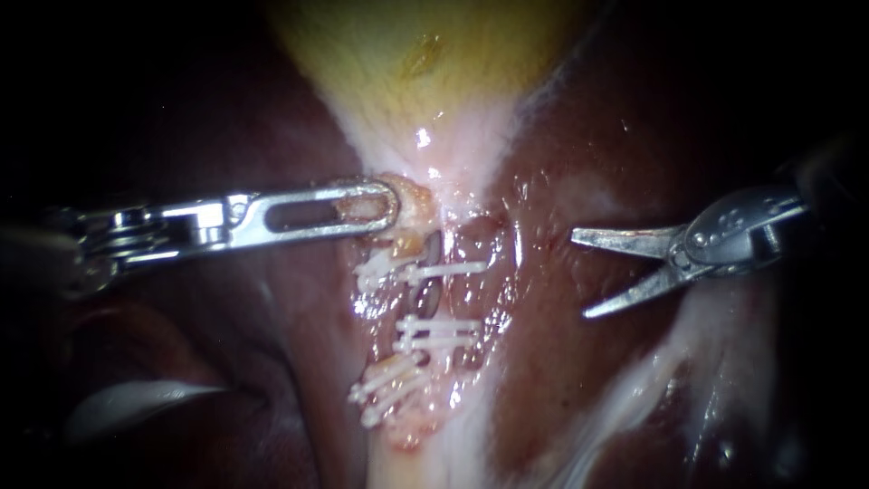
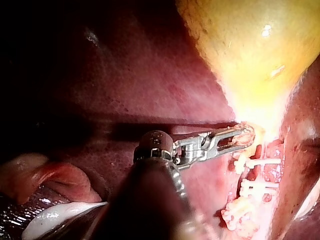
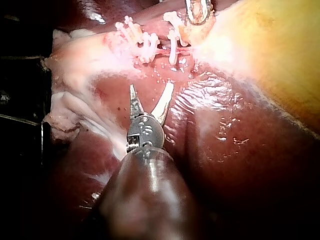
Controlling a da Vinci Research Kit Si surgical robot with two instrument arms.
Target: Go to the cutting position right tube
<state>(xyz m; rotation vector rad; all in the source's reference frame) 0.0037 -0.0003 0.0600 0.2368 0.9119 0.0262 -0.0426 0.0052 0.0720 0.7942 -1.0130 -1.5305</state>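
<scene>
Tube (image 1: 433, 294): a short dark stretch at the centre of the endoscope view, running 12 to 6 o'clock. It is bare between two sets of clips. Whether it is the left or the right tube cannot be told.
Clips (image 1: 444, 270): white. One lies across the tube at its 12 o'clock end and two close together at its 6 o'clock end. More clips lie tilted toward 7 and 10 o'clock of these.
Gallbladder (image 1: 425, 63): yellow, at 12 o'clock of the clips, narrowing to pale wet tissue just above them.
Liver (image 1: 597, 136): dark red and glossy, on both sides of the clipped strip.
Left instrument (image 1: 385, 204): shaft level, entering from 9 o'clock. Its slotted jaws are closed on a tissue lump (image 1: 412, 204) at the gallbladder's narrow end, at 11 o'clock of the tube.
Right instrument (image 1: 579, 276): enters from 3 o'clock. Two pointed blades are spread wide in a V facing 9 o'clock, with nothing between them. They sit over the liver, apart from the clips.
Right wrist view: the blades (image 3: 151, 87) point toward the clips ahead, short of them.
</scene>
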